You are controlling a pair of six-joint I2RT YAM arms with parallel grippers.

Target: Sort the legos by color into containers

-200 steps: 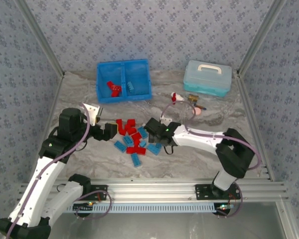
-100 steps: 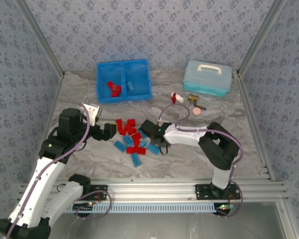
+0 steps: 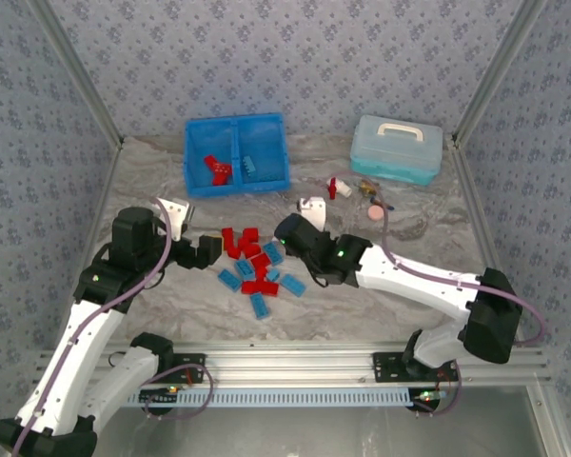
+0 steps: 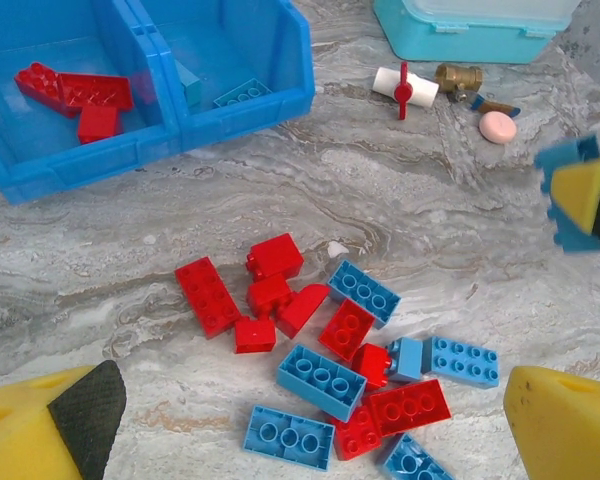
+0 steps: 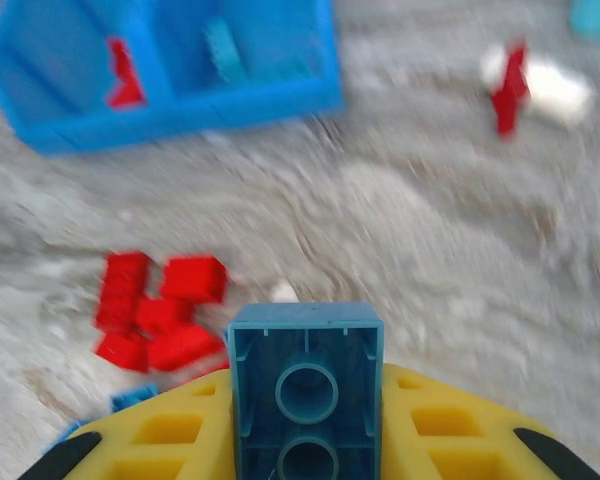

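Sorting so far: barely started tbh. The bright blue plastic bin with a centre divider (image 3: 238, 185) sits by the far edge of the marbled grey table (image 3: 362, 319), left of the middle. Its left compartment (image 4: 60, 165) has about three red bricks in it, and its right compartment (image 4: 250, 112) has a couple of light blue ones.
Left to do: the loose pile of red and light blue plastic legos (image 3: 257, 268) mid-table, toward the near edge. Looks like well over a dozen, all mixed together.
Right gripper (image 3: 287, 229): jaws clamped on a light blue plastic brick (image 5: 305, 385), held up off the table just right of the pile, well short of the bin.
Left gripper (image 3: 209, 250): jaws wide apart, nothing in them, hovering just left of the pile.
Next, I'd guess: that brick goes in the right compartment.
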